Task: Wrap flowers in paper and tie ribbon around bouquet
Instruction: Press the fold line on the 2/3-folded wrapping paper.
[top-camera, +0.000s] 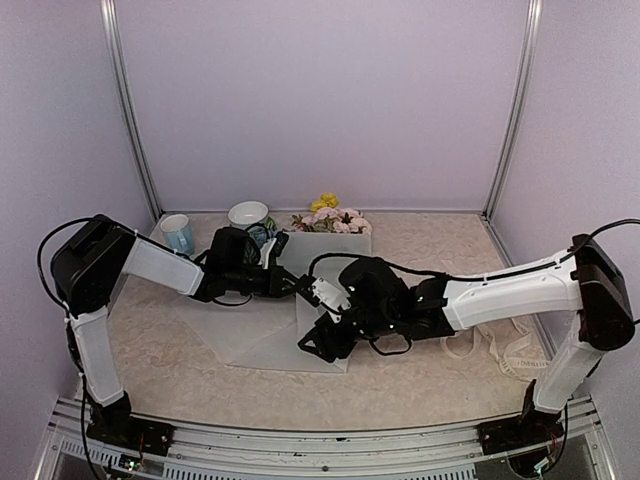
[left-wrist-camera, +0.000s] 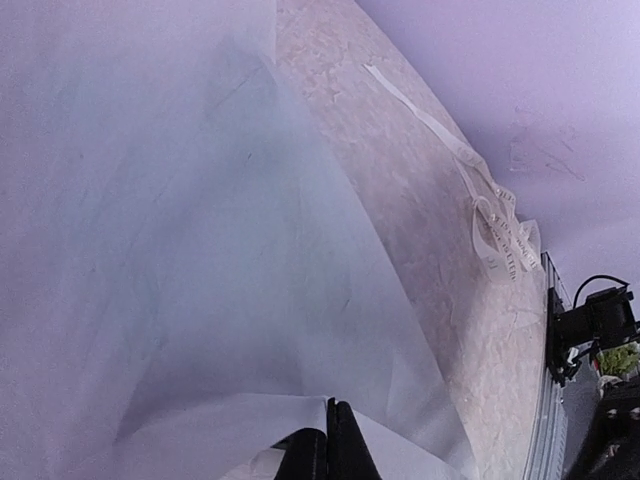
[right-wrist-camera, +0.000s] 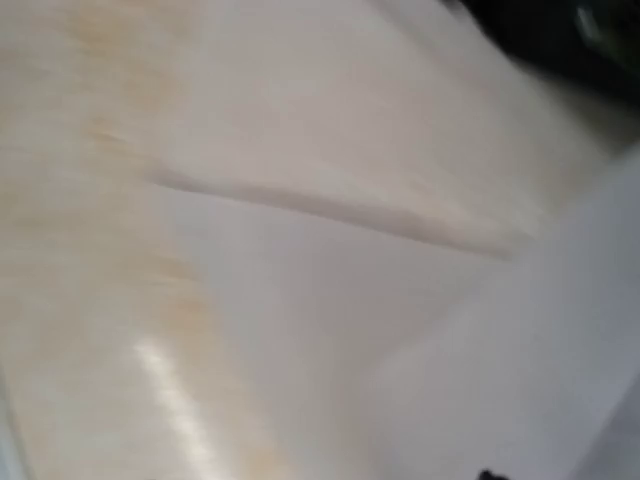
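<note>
- The right claw (top-camera: 318, 342) hung low over the near right part of the paper (top-camera: 250, 335), toward the front of the desk (top-camera: 420, 395). Its wrist view was a blur of pale sheet, so I could not tell whether its fingers stood wide or narrow.
- The ribbon (top-camera: 500, 350) lay in a loose cream tangle near the desk's right edge, well apart from the paper.
- The paper, thin and frosted white, was spread across the middle of the desk, with part of it folded over.
- The left claw (top-camera: 298, 285) sat over the middle of the sheet. Its black fingers (left-wrist-camera: 330, 445) were pressed tight together, pinching an edge of the paper.
- Along the far edge stood a pale blue mug (top-camera: 177, 233) and a white bowl (top-camera: 248, 213).
- To their right, the flowers (top-camera: 335, 220), pink and yellow, lay at the paper's far edge, not yet wrapped.
</note>
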